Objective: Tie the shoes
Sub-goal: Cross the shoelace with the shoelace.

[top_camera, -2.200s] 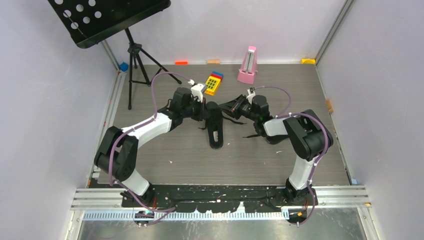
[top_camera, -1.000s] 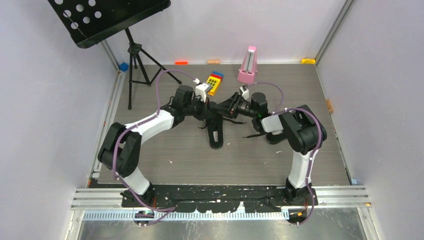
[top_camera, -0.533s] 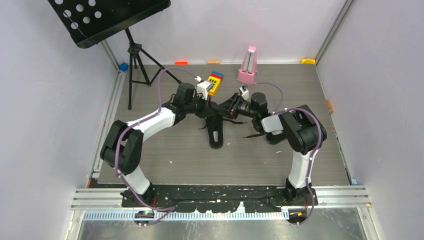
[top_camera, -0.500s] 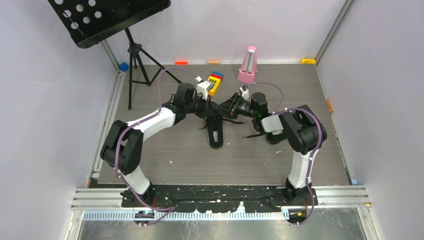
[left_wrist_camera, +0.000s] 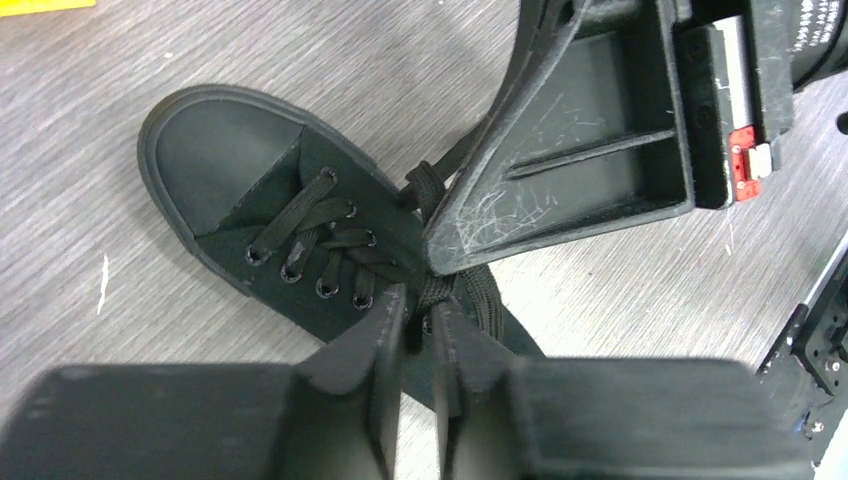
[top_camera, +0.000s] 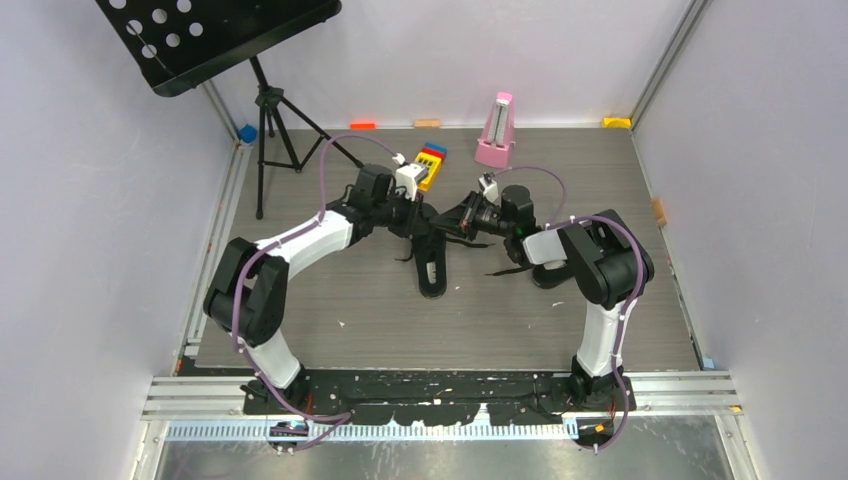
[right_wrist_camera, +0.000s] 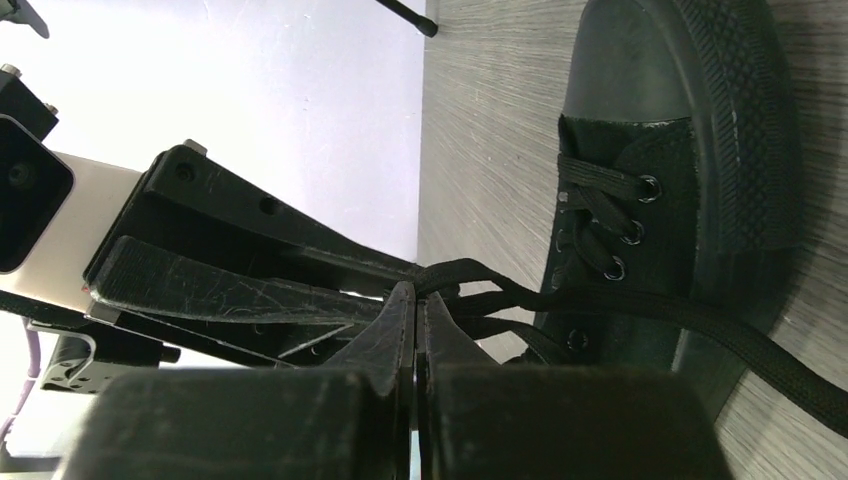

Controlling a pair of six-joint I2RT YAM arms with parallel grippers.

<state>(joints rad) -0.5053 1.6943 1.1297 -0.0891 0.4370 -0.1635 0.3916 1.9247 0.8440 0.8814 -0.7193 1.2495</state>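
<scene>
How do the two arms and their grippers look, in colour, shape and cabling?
The left arm and right arm have white link shells between bulky black joints, with a purple cable looping along each. The left gripper and right gripper carry black, wedge-shaped fingers, scratched pale; a small red tab marks the right gripper's body.

Hunting for anything legible. Left wrist view, top right corner: a row of small white characters on the black round housing [left_wrist_camera: 815, 35] behind the right end effector [left_wrist_camera: 440, 258]. They are possibly digits, but they're cropped by the edge and too fine to read. Just below sits a small red tag [left_wrist_camera: 745, 160], its marking unreadable. Overhead, the yellow toy [top_camera: 428, 168] on the tabletop [top_camera: 330, 300] shows coloured squares, any print far too small. Nothing readable.
</scene>
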